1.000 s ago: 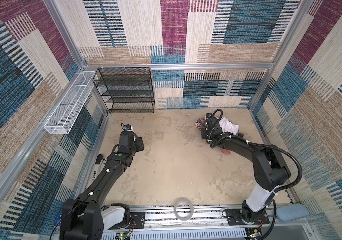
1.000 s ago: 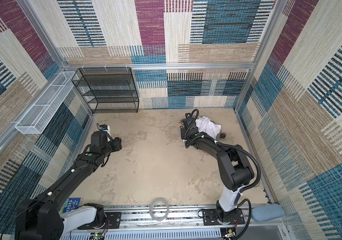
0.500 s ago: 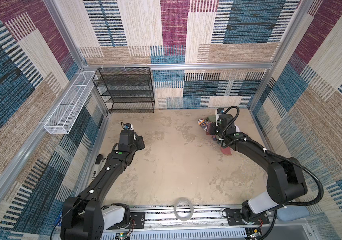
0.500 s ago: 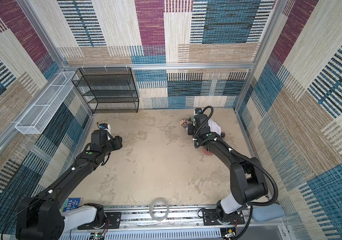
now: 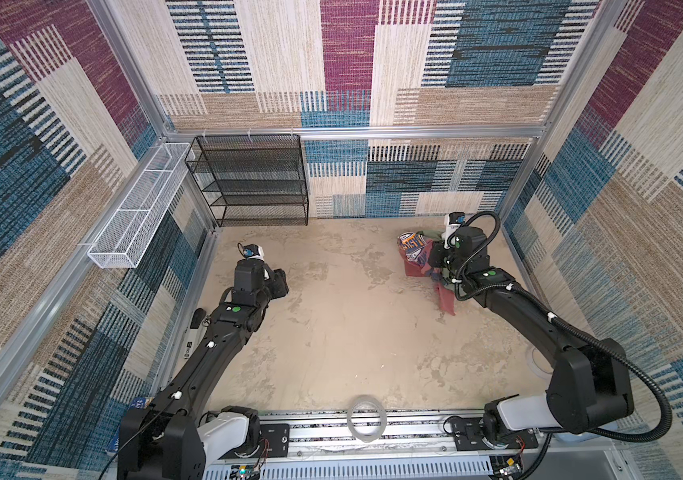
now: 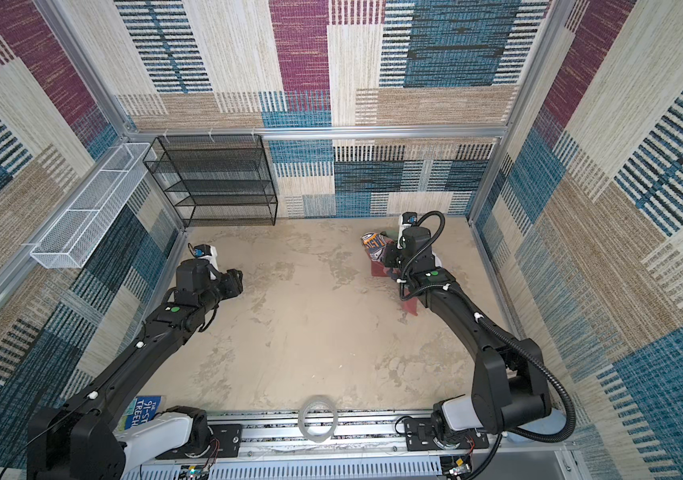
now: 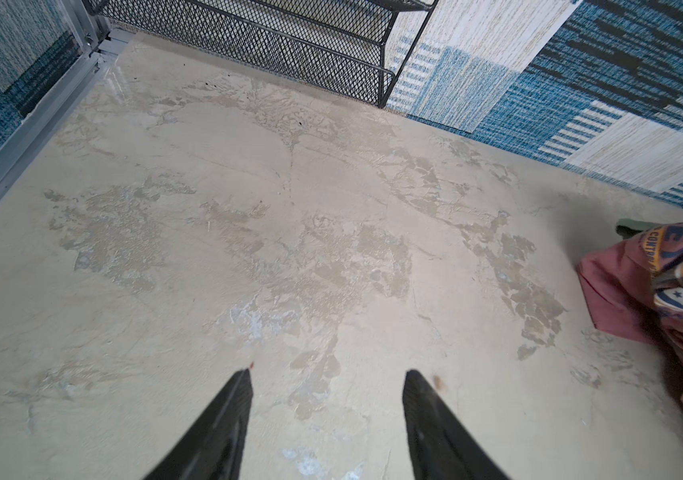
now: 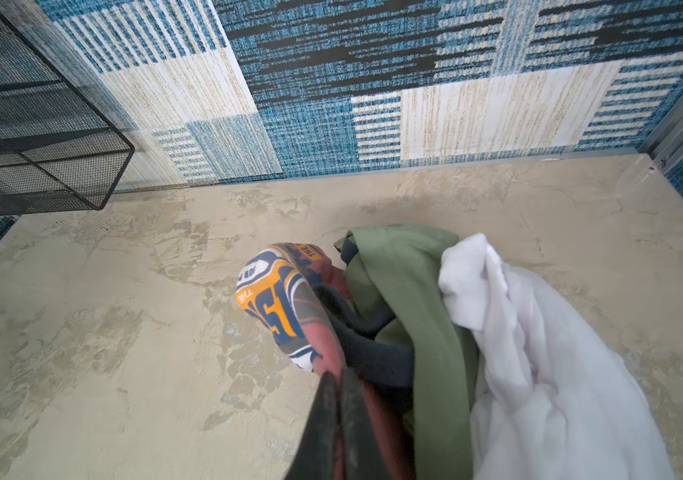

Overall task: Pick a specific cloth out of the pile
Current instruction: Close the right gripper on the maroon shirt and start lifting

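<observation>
**Right claw clamped on the salmon-red T-shirt beside the pile**

In both top views the right gripper (image 5: 432,261) sat near the far right corner of the tabletop (image 5: 352,332), and its wrist covered most of the pile. The salmon-red T-shirt (image 5: 413,266) bulged out on the gripper's left with its printed graphic upward. 1 tail of the shirt trailed toward the near side beside the arm. The left gripper (image 5: 279,283) hovered well apart on the left side of the table, in front of the black mesh shelf (image 5: 256,183). A white wire basket (image 5: 136,212) hung on the left wall. A clear tape roll (image 6: 317,419) sat on the rail at the near edge.

In the left wrist view the left gripper (image 7: 327,376) stood roughly half spread. Its 2 black fingers (image 7: 223,419) were apart over bare tabletop and held nothing. The T-shirt (image 7: 618,286) showed at the frame's edge, with a scrap of the olive green garment (image 7: 632,226) behind it.

In the right wrist view the right gripper (image 8: 335,376) had its jaws pressed together on a fold of the salmon fabric. The T-shirt's (image 8: 279,299) orange, white and navy print ballooned just beyond the fingertips. Its navy trim (image 8: 373,349) lay against the olive green garment (image 8: 406,282). The white garment (image 8: 539,353) touched the olive one on its other side, and these 2 made up the pile (image 8: 427,320). Whether the shirt was clear of the table could not be told.
</observation>
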`<state>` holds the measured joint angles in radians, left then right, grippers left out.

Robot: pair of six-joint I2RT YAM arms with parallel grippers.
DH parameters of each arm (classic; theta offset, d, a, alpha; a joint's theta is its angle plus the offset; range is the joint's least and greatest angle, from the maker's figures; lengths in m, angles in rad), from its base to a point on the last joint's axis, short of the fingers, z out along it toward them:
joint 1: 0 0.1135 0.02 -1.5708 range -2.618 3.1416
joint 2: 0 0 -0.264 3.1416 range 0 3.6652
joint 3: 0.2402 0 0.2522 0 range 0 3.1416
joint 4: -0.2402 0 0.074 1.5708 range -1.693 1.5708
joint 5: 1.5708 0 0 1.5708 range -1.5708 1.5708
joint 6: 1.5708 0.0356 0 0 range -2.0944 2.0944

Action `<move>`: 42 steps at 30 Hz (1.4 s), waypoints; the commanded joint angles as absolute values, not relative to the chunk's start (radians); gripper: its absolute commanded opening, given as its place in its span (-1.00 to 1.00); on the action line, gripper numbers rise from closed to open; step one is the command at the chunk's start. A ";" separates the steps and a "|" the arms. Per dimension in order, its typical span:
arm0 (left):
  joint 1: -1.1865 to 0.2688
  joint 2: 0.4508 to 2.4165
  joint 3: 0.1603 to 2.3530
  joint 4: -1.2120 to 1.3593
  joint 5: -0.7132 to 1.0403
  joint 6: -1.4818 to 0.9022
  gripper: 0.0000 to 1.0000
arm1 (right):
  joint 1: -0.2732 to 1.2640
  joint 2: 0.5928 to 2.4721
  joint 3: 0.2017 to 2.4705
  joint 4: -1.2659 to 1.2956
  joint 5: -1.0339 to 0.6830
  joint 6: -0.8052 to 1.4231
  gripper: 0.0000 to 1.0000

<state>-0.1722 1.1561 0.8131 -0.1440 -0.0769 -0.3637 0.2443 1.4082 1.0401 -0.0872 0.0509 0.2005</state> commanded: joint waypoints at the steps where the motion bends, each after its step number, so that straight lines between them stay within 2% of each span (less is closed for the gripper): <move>1: -0.172 1.144 0.810 -0.136 -0.081 -0.391 0.23 | 0.238 1.383 1.037 -0.023 0.018 0.222 -1.00; 18: -0.172 1.115 0.797 -0.144 -0.075 -0.403 0.23 | 0.216 1.305 1.022 -0.016 -0.027 0.258 -1.00; 42: -0.172 1.086 0.798 -0.157 -0.110 -0.398 0.23 | 0.197 1.289 1.085 -0.012 -0.042 0.277 -1.00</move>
